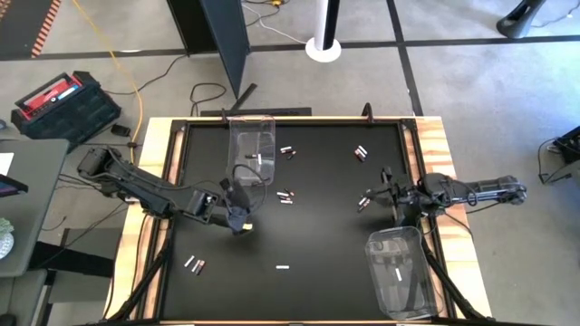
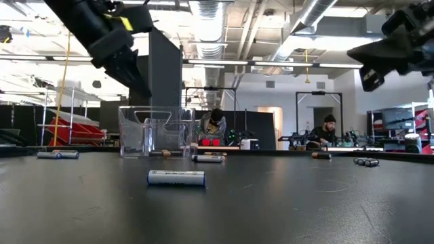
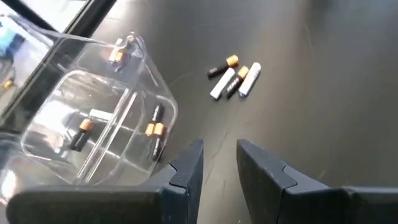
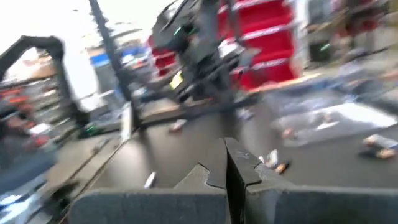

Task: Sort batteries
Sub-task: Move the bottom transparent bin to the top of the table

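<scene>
Small batteries lie scattered on the black table: a cluster [image 1: 285,196] shown also in the left wrist view [image 3: 233,78], a pair [image 1: 195,264], a single white one [image 1: 283,267] [image 2: 176,177], and others near the far edge [image 1: 361,152]. A clear bin [image 1: 252,149] [image 3: 93,130] at the far side holds several batteries. A second clear bin [image 1: 399,272] near the right corner holds one white battery. My left gripper [image 1: 237,217] [image 3: 217,155] hangs open over the table beside the far bin. My right gripper [image 1: 367,201] [image 4: 225,158] is raised and shut, with a battery [image 4: 272,160] lying just beyond it.
The table has a wooden frame [image 1: 154,136] around its black top. Bare black surface lies in the middle and along the near edge. Beyond the table, the low view shows a workshop with people [image 2: 217,122] seated at benches.
</scene>
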Robot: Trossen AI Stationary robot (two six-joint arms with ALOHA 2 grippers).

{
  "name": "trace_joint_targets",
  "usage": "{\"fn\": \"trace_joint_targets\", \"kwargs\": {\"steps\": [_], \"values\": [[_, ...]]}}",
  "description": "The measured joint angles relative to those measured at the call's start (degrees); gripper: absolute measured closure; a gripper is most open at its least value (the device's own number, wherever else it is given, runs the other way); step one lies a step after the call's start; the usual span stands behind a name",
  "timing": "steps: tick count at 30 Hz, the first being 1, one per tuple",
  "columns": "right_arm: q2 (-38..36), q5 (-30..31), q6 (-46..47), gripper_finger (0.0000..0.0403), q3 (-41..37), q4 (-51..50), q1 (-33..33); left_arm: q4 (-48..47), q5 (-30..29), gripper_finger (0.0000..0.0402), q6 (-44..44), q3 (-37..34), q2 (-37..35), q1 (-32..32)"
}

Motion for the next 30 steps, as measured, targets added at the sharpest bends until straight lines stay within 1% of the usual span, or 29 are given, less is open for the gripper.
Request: {"fn": "trace_joint_targets", "kwargs": {"steps": [3,6,8,10,13,16,18,21,23,26,30], "values": [[2.40,6.98,-7.99,0.0392,4.46,2.65,0.00,4.91,1.50,0.0310,2.73,-2.28,-0.23,-0.01],[7.62,14.80,-10.67,0.0392,12.04,1.01,0.00,15.92,4.47,0.0310,6.22,-7.39,-1.45,0.12],[12.45,17.67,-10.78,0.0392,18.52,-4.17,-0.02,24.09,6.29,0.0310,8.07,-11.27,-2.45,0.50],[18.25,18.20,-9.19,0.0392,26.30,-12.13,-0.02,30.56,7.59,0.0310,9.39,-14.79,-3.50,1.33],[28.34,18.77,0.18,0.0395,38.58,-30.14,-0.45,35.56,8.90,0.0310,10.18,-18.04,-5.73,2.99],[39.19,17.66,14.09,0.0397,50.57,-50.93,-1.19,35.66,10.44,0.0310,10.79,-18.82,-7.60,4.90],[46.07,14.71,24.38,0.0397,57.57,-64.48,-1.20,36.11,12.03,0.0310,13.15,-18.82,-8.67,6.03],[53.83,7.73,36.58,0.0397,64.81,-79.91,-0.70,36.20,14.86,0.0310,16.37,-18.82,-9.89,7.51],[57.96,3.29,42.58,0.0396,67.09,-86.76,0.71,36.00,16.03,0.0310,17.95,-18.82,-10.45,8.34],[61.64,-0.54,51.86,0.0395,67.74,-92.45,4.91,36.14,17.91,0.0310,19.79,-18.82,-10.69,9.34],[62.22,-1.53,65.51,0.0381,67.76,-94.49,14.39,35.96,21.06,0.0310,20.59,-18.82,-10.58,9.73]]}}
